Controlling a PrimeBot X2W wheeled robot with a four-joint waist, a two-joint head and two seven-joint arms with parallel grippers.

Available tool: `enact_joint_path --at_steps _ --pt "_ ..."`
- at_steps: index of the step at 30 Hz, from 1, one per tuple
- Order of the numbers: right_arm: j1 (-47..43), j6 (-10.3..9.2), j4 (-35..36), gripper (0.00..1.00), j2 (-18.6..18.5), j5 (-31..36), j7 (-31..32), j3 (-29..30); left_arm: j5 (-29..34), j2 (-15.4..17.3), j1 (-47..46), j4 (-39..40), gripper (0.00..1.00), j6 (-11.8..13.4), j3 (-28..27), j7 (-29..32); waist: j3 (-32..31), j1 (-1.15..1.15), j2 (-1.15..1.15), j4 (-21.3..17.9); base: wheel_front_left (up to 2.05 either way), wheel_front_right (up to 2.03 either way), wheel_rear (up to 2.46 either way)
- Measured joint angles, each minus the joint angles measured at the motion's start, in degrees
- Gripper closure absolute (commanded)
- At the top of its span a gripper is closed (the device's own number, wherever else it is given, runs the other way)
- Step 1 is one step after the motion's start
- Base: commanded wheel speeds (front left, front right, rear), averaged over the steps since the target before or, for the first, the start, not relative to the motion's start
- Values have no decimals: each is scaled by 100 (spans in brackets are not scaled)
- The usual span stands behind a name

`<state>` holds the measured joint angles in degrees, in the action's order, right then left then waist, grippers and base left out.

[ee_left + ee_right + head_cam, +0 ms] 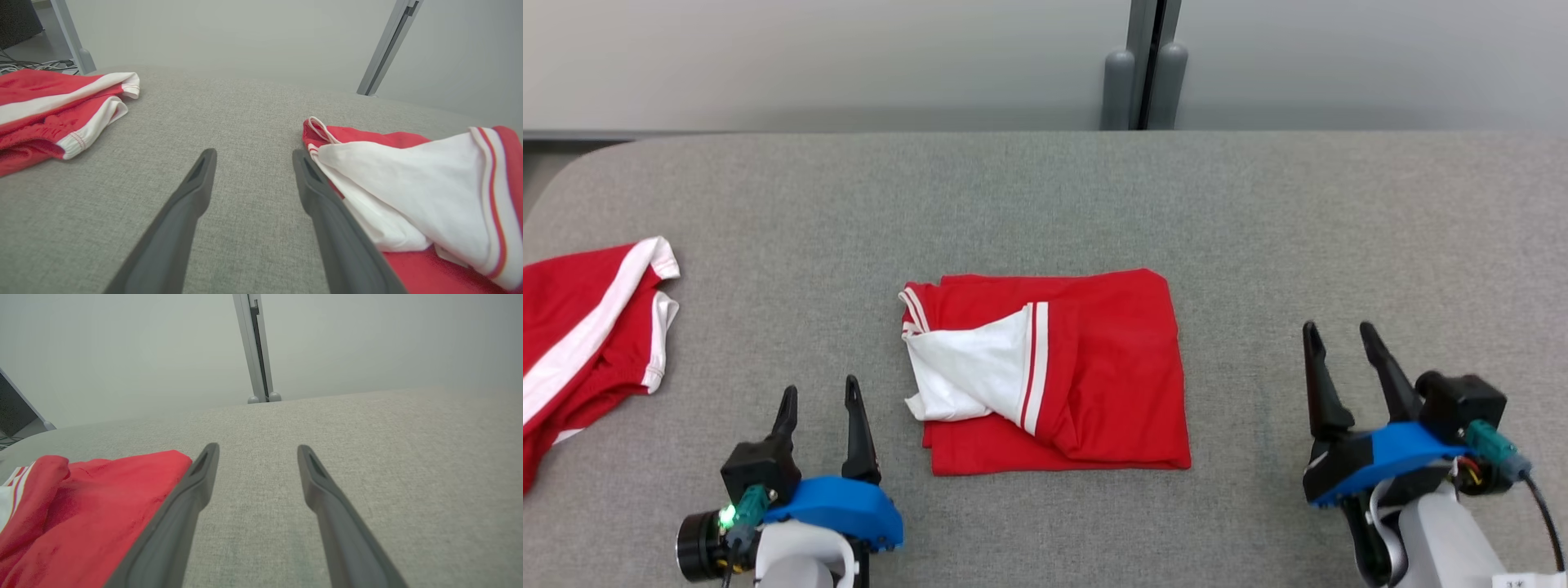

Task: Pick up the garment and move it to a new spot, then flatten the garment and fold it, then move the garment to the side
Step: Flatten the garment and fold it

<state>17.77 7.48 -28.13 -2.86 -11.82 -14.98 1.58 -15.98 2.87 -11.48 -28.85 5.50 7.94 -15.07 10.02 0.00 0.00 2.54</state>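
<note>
Now | folded garment (1111,367) flat on table (1045,204) | left claw (819,388) spread, empty | right claw (1339,328) spread, empty

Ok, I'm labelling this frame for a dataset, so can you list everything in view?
folded red garment with a white striped panel: one, red and white, middle of the table
loosely heaped red garment with white bands: one, red and white, table's left edge
grey fabric-covered table: one, grey, under both garments
grey upright metal post: one, grey, behind the table's far edge
left hand: one, dark fingers, open, left of the folded garment
right hand: one, dark fingers, open, right of the folded garment
</note>
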Motion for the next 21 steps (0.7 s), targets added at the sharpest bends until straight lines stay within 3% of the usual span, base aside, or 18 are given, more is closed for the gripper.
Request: enact_joint_path --at_steps 5,21 --pt "-363 1 -62 0 0 254 0 25 181 2 249 -54 0 -51 -59 0 -295 -1 0 -53 0 0 0" --pt "-865 1 -187 0 3 59 0 -42 301 1 817 14 0 -176 -166 0 -864 -1 -1 -158 0 0 0"
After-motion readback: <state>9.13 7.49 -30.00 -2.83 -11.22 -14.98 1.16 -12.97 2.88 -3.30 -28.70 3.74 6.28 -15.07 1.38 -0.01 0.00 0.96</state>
